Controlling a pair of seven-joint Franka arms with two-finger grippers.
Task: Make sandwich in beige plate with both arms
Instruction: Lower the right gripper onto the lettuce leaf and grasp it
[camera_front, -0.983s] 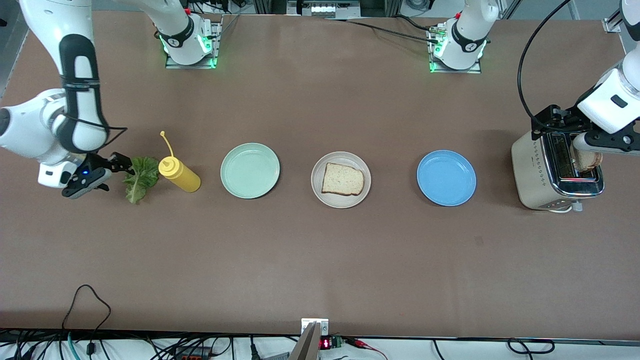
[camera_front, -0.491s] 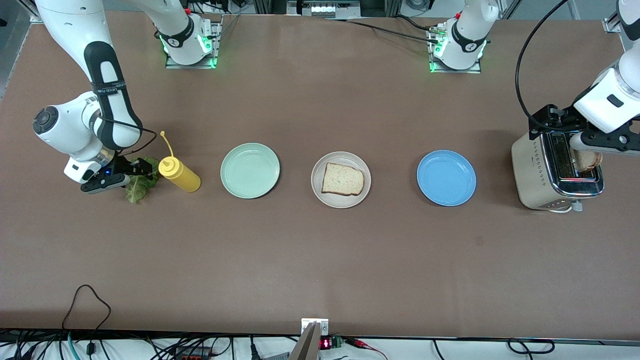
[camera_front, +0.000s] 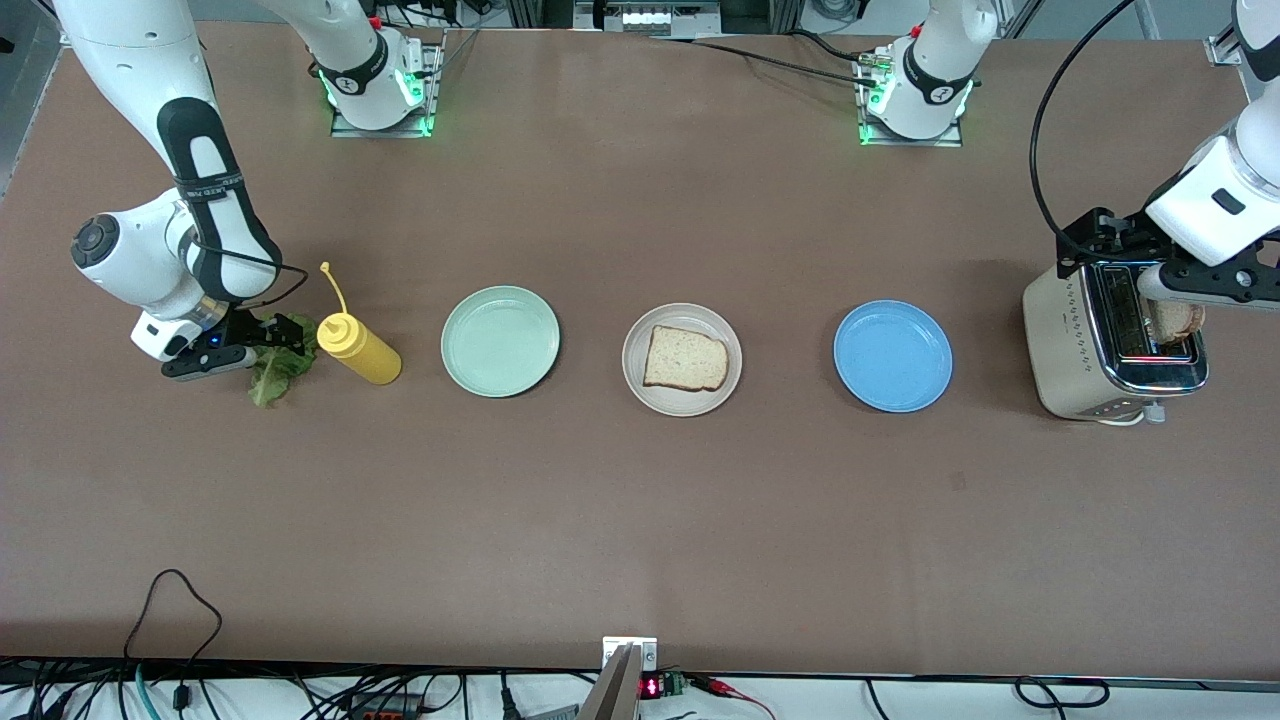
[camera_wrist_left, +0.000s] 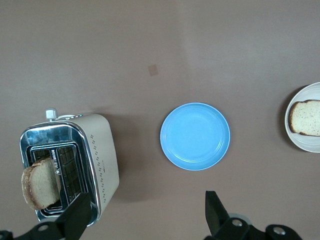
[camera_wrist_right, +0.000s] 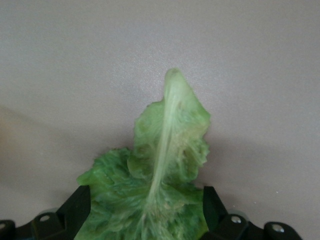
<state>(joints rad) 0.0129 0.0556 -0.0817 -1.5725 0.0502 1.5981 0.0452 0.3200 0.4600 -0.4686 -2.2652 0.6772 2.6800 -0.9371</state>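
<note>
The beige plate (camera_front: 634, 385) sits mid-table with one slice of bread (camera_front: 685, 359) on it; both also appear in the left wrist view, plate (camera_wrist_left: 300, 142) and bread (camera_wrist_left: 306, 117). A second slice (camera_front: 1178, 320) (camera_wrist_left: 40, 182) stands in the toaster (camera_front: 1070, 340) (camera_wrist_left: 102, 155). The green lettuce leaf (camera_front: 268, 385) (camera_wrist_right: 160, 175) lies at the right arm's end of the table. My right gripper (camera_front: 285, 335) (camera_wrist_right: 145, 215) is open with its fingers on either side of the leaf. My left gripper (camera_front: 1100, 245) (camera_wrist_left: 145, 217) hangs open over the toaster's edge, holding nothing.
A yellow squeeze bottle (camera_front: 360, 350) lies right beside the lettuce. A mint green plate (camera_front: 500, 341) and a blue plate (camera_front: 892, 356) (camera_wrist_left: 195, 136) flank the beige plate. Cables run along the table's front edge.
The right arm swung in toward the squeeze bottle and brought its open gripper down over the lettuce. The left arm barely shifted at the toaster.
</note>
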